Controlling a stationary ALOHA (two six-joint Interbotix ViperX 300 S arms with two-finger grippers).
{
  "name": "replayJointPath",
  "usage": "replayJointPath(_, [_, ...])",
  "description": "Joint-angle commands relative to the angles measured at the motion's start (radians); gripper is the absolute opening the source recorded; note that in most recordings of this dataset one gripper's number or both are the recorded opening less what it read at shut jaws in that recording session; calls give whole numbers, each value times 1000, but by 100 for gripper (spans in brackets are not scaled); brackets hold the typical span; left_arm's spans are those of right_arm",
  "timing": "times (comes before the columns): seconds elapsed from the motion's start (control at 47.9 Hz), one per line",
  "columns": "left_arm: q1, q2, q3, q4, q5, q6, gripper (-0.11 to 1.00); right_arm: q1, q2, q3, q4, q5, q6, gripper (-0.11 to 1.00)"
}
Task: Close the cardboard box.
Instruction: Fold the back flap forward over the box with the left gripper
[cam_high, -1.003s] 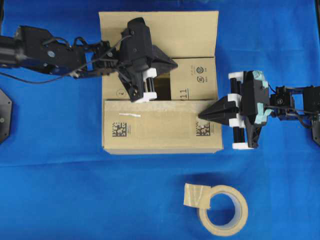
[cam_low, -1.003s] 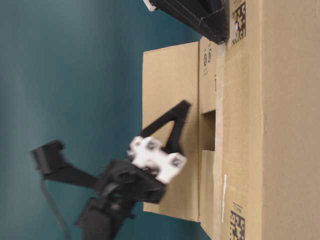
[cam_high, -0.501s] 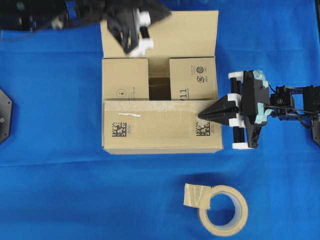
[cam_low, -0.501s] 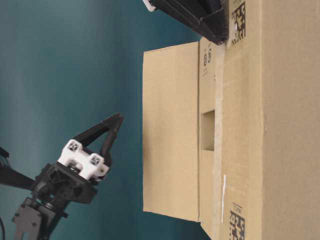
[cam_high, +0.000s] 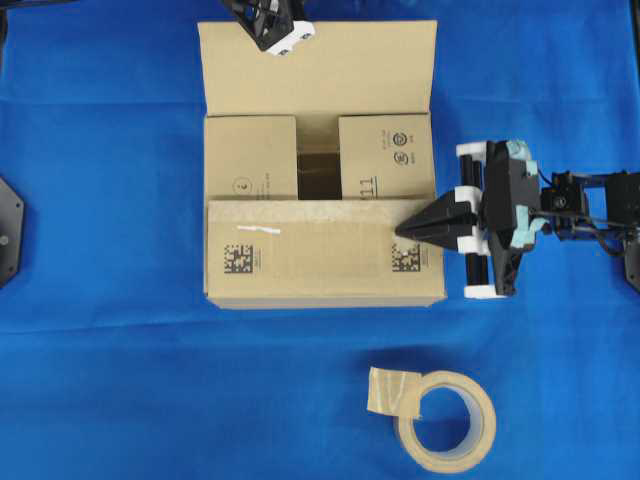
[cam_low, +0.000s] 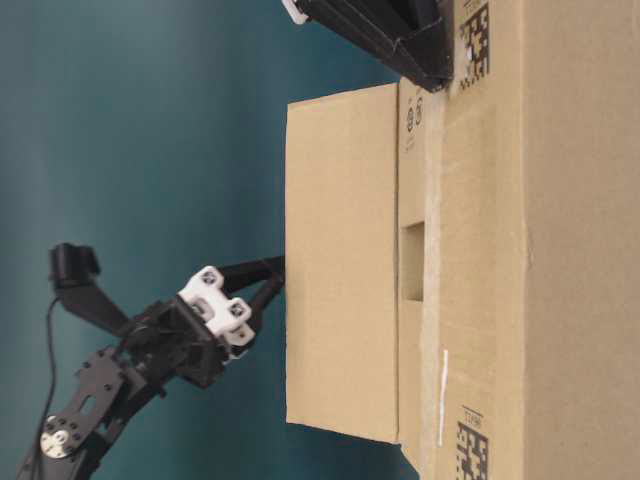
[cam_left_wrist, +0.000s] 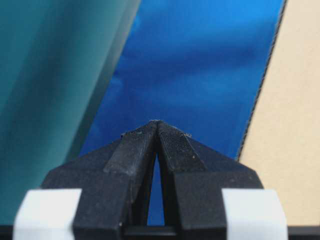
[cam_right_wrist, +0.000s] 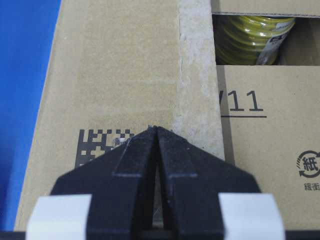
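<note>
The cardboard box (cam_high: 325, 270) sits mid-table. Its near flap (cam_high: 320, 250) and both side flaps (cam_high: 250, 155) are folded in. The far flap (cam_high: 318, 65) stands open, leaving a gap over the middle. My right gripper (cam_high: 402, 232) is shut, its tip resting on the near flap by a data-matrix label (cam_right_wrist: 100, 142). My left gripper (cam_low: 272, 278) is shut and empty behind the far flap (cam_low: 340, 260), with its tips at the flap's outer face. Only part of the left gripper (cam_high: 272, 25) shows in the overhead view.
A beige tape roll (cam_high: 447, 418) lies on the blue cloth in front of the box. A yellow coiled item (cam_right_wrist: 247, 40) shows inside the box through the gap. The flap's edge (cam_left_wrist: 295, 125) is just right of the left gripper's tip.
My left gripper has lifted off the side flaps over the opening and swung out behind the far flap, then in toward its outer face. The right gripper and box have not moved.
</note>
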Motion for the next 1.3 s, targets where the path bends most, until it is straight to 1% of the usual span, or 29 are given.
replayJointPath(0.0, [5,-6,-26,2,6,-8,3,-2,-3,-12,-2,-11,-3,1])
replayJointPath(0.292, [-20,-2,-29,2,57,-40,3,-3,-5,-14,-3,-15,-5,1])
replayJointPath(0.627, [-66,-48,-29,2,83,-41,3,-5,-3,-12,-5,-14,-6,1])
replayJointPath(0.836, [-124,-64,-23,0,132,-44,3,-6,-5,-14,-5,-15,-6,1])
replayJointPath(1.003, [-184,-74,-9,0,140,-52,3,-5,-3,-14,-5,-18,-6,1])
replayJointPath(1.128, [-213,-80,8,0,138,-63,3,-5,-5,-14,-6,-21,-6,1])
replayJointPath(1.274, [-244,-95,43,0,124,-97,3,-6,-3,-12,-5,-21,-6,1])
